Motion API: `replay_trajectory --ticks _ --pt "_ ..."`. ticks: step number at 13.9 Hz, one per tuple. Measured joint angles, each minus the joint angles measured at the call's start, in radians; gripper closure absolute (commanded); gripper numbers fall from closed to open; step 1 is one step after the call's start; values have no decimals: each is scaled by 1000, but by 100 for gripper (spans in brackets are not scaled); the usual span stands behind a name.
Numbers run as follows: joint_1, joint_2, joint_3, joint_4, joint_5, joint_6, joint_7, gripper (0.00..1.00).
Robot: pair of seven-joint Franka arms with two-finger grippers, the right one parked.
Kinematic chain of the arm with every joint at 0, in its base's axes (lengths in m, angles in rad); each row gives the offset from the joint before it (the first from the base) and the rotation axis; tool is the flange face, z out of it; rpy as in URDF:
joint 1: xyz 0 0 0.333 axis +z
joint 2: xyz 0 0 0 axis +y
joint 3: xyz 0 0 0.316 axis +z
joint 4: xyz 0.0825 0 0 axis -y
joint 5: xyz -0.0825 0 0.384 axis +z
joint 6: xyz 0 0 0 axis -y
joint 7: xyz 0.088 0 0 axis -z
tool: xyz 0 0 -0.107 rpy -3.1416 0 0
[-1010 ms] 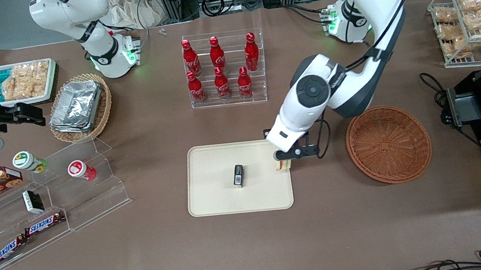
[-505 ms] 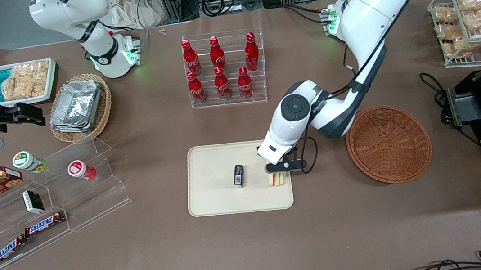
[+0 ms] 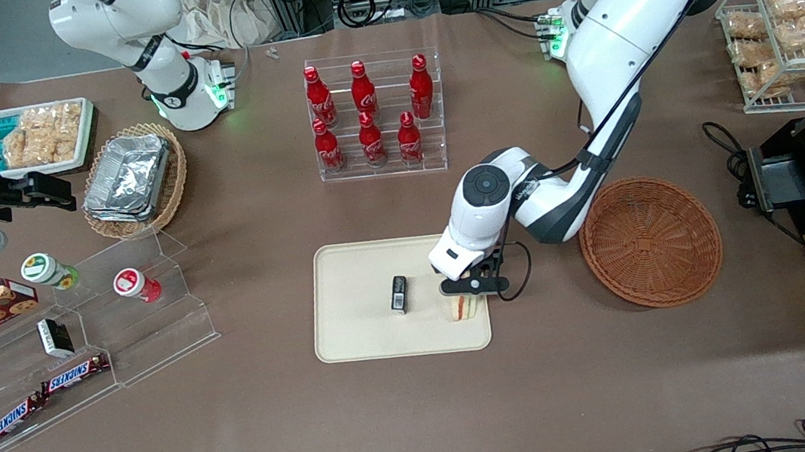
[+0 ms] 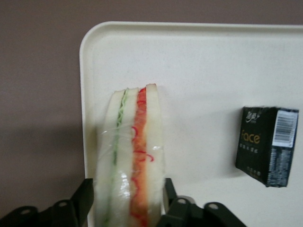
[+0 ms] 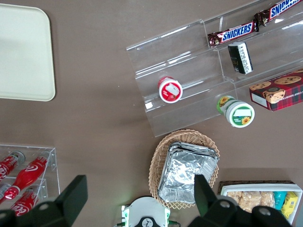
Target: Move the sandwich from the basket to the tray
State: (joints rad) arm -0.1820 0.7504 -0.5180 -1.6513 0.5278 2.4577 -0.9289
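My claw (image 3: 462,296) is letting go of the soft wrapped sandwich (image 4: 131,156), apparently resting near the tray's (image 3: 362,337) basket-side edge.

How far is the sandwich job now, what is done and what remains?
Done: the basket is empty. In hand: the claw is letting go of the sandwich on the tray near its edge, beside a small black pack. Left: pull away.

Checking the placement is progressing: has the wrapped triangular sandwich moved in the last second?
Yes. Carried by the gripper, the sandwich has come nearer the front camera along the cream rectangular tray's edge and closer to the small black packet.
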Motion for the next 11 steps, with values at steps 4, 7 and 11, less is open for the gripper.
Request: replay_trajectory --ticks 4,7,11 --pt "1 -126 -10 31 -46 -156 -128 0" --pt "36 -284 -7 37 -266 -350 25 0" --pt "195 -436 1 74 -433 -697 367 0"
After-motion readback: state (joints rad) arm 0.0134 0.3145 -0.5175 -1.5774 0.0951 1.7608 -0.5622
